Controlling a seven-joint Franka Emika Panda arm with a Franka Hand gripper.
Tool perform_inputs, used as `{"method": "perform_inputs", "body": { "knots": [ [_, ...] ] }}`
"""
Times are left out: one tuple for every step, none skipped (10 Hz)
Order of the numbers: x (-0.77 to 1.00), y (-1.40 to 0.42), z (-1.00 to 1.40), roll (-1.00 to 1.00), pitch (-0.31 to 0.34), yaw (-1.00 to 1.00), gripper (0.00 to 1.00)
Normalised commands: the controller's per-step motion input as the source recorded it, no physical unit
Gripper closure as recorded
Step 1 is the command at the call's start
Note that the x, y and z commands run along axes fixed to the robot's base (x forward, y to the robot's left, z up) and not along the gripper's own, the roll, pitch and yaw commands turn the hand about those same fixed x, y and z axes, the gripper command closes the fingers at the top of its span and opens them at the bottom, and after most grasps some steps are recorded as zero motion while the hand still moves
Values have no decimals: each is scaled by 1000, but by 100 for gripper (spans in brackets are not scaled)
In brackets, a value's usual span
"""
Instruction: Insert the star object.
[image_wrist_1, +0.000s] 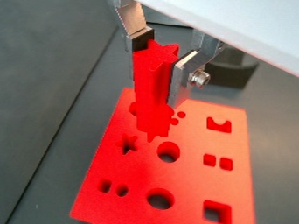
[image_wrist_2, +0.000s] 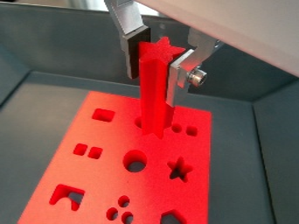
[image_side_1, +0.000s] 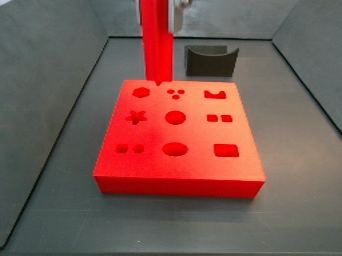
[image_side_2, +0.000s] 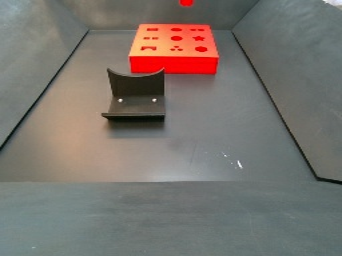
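My claw (image_wrist_2: 160, 63) is grasping the star object (image_wrist_2: 156, 87) upright above the red block (image_side_1: 178, 140); its lower end is well above the block's top face.

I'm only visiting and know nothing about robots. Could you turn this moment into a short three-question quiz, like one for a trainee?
1. True or false: the gripper is shut on the star object.
2. What stands on the floor apart from the red block? A) the fixture B) a bowl C) a second arm
3. In a side view, where is the peg's lower end relative to the block?

Key
1. True.
2. A.
3. Upright well above the block's top; it has not entered a hole.
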Motion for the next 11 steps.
{"method": "perform_inputs", "body": {
  "knots": [
    [-86, 206, -274, 34, 0, -157, 100],
    [0, -203, -51, 36, -19, 9, 100],
    [-143, -9, -266, 49, -74, 26, 100],
    [-197, 0, -571, 89, -84, 120, 100],
    [-126, 137, -586, 0, -147, 251, 100],
    [-74, 0, -634, 51, -47, 137, 100],
    [0, 94, -689, 13, 0, 0, 100],
    [-31, 117, -609, 23, 0, 0, 100],
    [-14, 117, -411, 104, 91, 0, 100],
    [0, 103, -311, 183, 294, -34, 100],
    [0, 17, -326, 153, 264, -100, 100]
  ]
}}
